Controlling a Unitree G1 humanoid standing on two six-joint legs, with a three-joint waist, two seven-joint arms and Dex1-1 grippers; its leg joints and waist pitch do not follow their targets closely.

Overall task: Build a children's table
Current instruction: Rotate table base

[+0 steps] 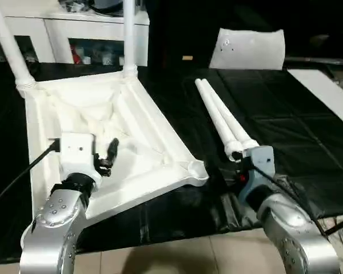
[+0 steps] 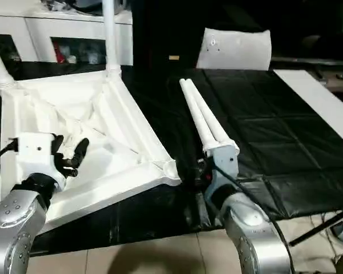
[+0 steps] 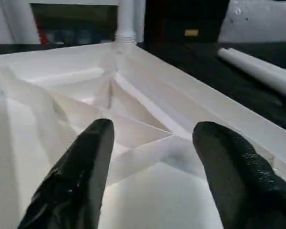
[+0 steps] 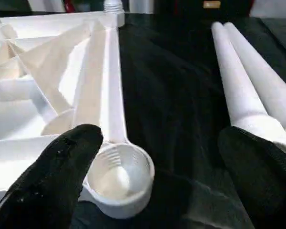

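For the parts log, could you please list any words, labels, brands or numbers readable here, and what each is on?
None can be read.
Flat white panel: small marks, too small to read.
Small yellowish tag behind the mat: no legible text.
Table top, legs: plain white.

I see an all-white tabletop point(image 1: 131, 123) with crossing ribs on its underside, and white legs point(image 1: 223, 117) lying on a glossy black sheet point(image 1: 274, 137) creased into squares. My forearms point(image 1: 57, 228) are silver with black fingers point(image 3: 81, 176), and the floor point(image 1: 177, 257) in front is pale beige.
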